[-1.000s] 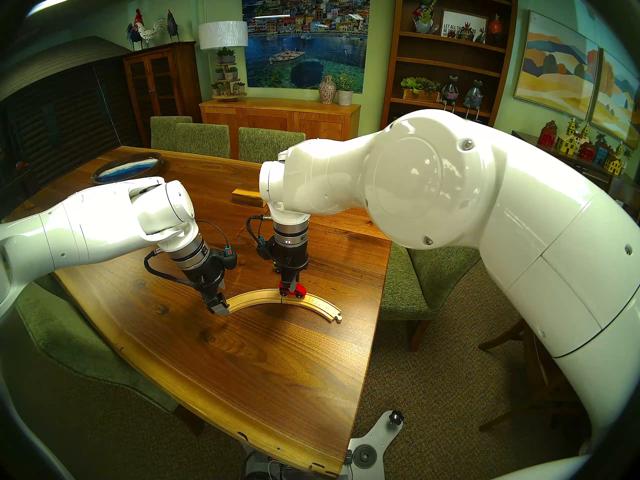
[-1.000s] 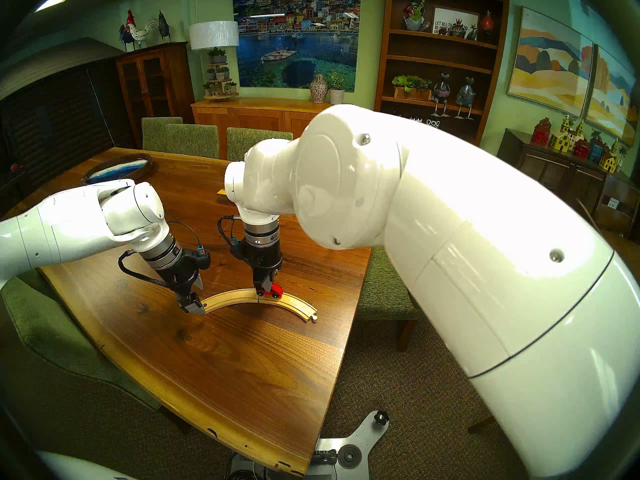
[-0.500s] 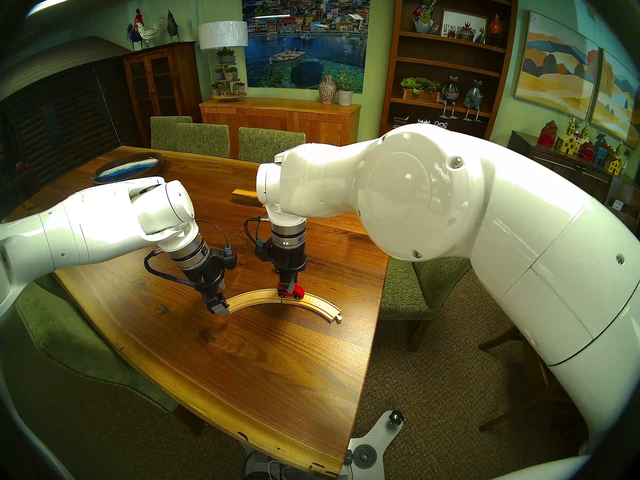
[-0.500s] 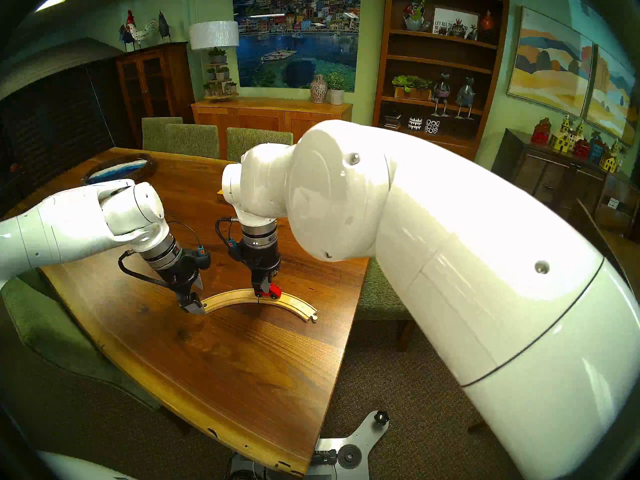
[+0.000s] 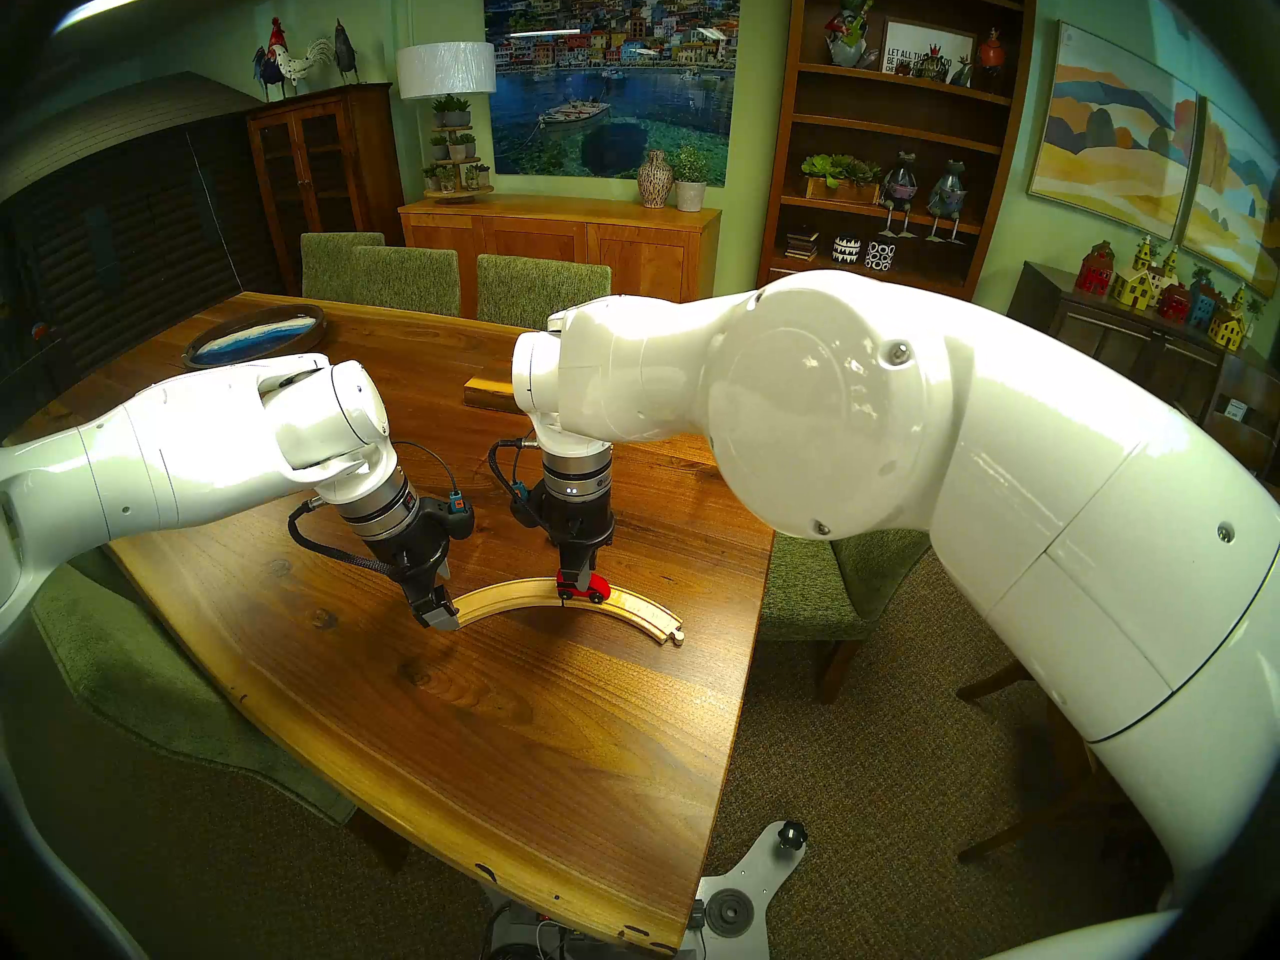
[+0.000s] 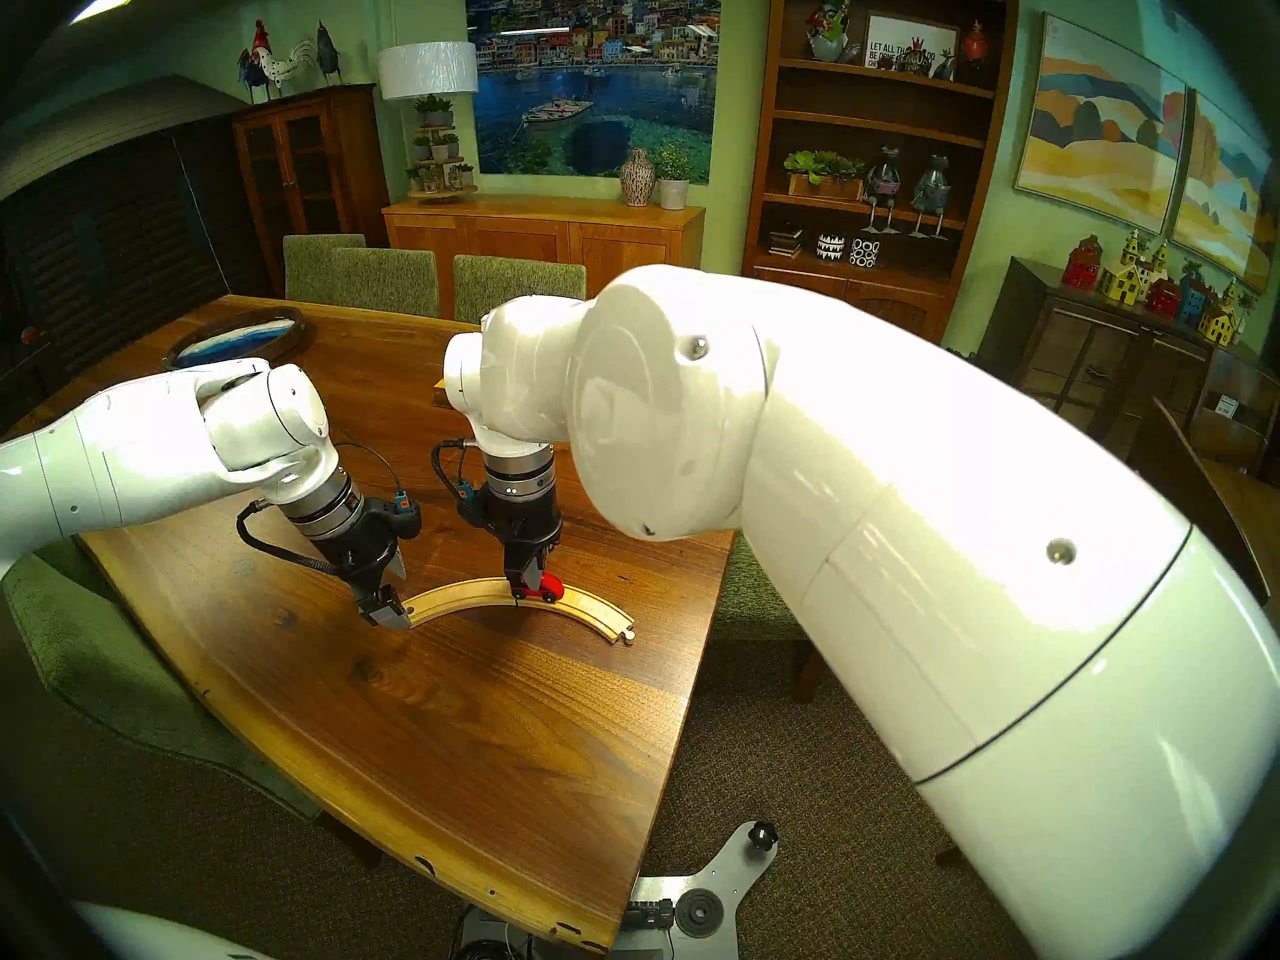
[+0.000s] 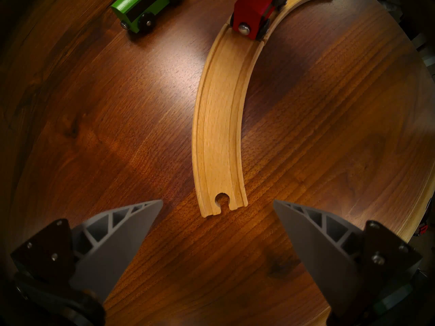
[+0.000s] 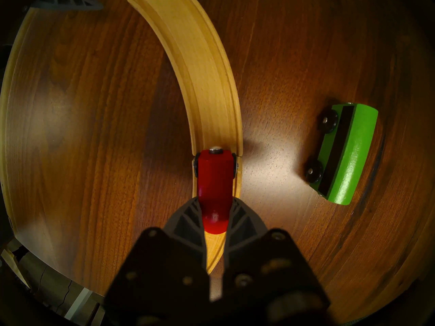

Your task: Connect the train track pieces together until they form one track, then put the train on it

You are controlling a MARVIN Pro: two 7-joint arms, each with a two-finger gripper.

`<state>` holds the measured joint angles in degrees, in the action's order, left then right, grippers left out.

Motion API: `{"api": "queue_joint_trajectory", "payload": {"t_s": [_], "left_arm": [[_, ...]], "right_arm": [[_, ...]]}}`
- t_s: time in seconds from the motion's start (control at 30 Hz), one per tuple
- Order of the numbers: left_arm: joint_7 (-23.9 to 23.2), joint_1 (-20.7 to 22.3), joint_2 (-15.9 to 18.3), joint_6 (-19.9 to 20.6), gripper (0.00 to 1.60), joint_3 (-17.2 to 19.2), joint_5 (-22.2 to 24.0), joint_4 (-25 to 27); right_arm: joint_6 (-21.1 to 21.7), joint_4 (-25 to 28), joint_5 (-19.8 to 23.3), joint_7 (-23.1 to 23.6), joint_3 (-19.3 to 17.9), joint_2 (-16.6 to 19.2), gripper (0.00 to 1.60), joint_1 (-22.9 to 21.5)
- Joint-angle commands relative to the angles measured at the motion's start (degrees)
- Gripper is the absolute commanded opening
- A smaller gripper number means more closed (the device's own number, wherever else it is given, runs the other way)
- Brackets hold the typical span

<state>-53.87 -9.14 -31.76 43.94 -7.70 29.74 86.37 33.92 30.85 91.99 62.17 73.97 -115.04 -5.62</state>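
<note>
Now finds the desk (image 5: 485, 730) carrying what it did a second ago, with change only on the right. Sees the right arm (image 5: 900, 418) with its elbow sunk lower than a second ago, wrist bent so its end effector points straight down over the middle of the arc. Leaves the left arm (image 5: 173, 439) unmoved, reaching in low and tilted steeply down at the arc's left end. Shows the one track (image 7: 219, 130) already joined, lying flat as a single grooved curve. Keeps the right end effector (image 8: 215, 200) clamped on the red engine (image 8: 214, 177), and the left end effector (image 7: 218, 202) spread wide and empty, the socket end just ahead of its tips, untouched. Finds the green carriage (image 8: 346, 153) off the track, on bare wood beside the arc. Puts the red engine a shade lower than before, wheels at the seam and seemingly in the grooves. Reads as placement nearly done, release next, carriage to follow.
</note>
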Motion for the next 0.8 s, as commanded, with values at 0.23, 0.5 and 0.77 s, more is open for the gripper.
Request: {"api": "queue_joint_trajectory", "payload": {"t_s": [0.23,0.5,0.77], "left_arm": [[0.1,1.8,0.0,-0.1,1.60,1.4,0.0,-0.1],[0.1,1.8,0.0,-0.1,1.60,1.4,0.0,-0.1],[0.1,1.8,0.0,-0.1,1.60,1.4,0.0,-0.1]], "right_arm": [[-0.3,-2.0,-0.3,0.4,0.2,0.0,0.72,-0.6],[-0.4,-1.3,-0.3,0.4,0.1,0.0,1.60,-1.3],[0.5,0.8,0.1,0.2,-0.1,1.0,1.60,-3.8]]}}
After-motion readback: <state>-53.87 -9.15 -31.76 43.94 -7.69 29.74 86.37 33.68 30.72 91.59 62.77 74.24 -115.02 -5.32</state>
